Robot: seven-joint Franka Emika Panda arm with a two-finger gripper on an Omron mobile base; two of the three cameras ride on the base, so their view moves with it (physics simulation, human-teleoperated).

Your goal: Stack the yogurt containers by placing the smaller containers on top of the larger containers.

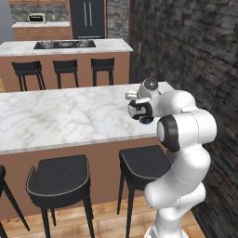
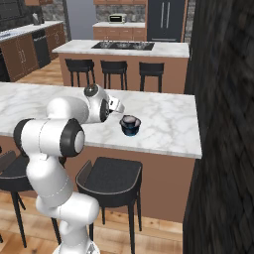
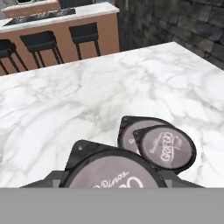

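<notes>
1. My gripper [image 3: 113, 181] is low over the marble counter [image 3: 65, 96], near its wall end.
2. In the hand view my two dark fingertips [image 3: 49, 180] stand apart. They flank the nearest container [image 3: 114, 173], a round dark-bodied one with a grey printed lid. I cannot tell whether they are pressing on its sides or only standing beside it.
3. At about 1 o'clock from that container are two more round lids. The printed lid [image 3: 166, 148] overlaps the rear lid [image 3: 131, 131] on its 4 o'clock side. I cannot tell whether one rests on the other or only stands in front of it.
4. In the right base view a dark tub [image 2: 131, 128] with a blue lower body stands upright on the counter, at 4 o'clock from my gripper and right at its tip.
5. In the left base view a bit of blue shows at 5 o'clock, just beneath my hand.
6. I cannot tell which lid in the hand view belongs to the tub.
7. Black stools [image 3: 39, 41] line the far island at 11 o'clock.
</notes>
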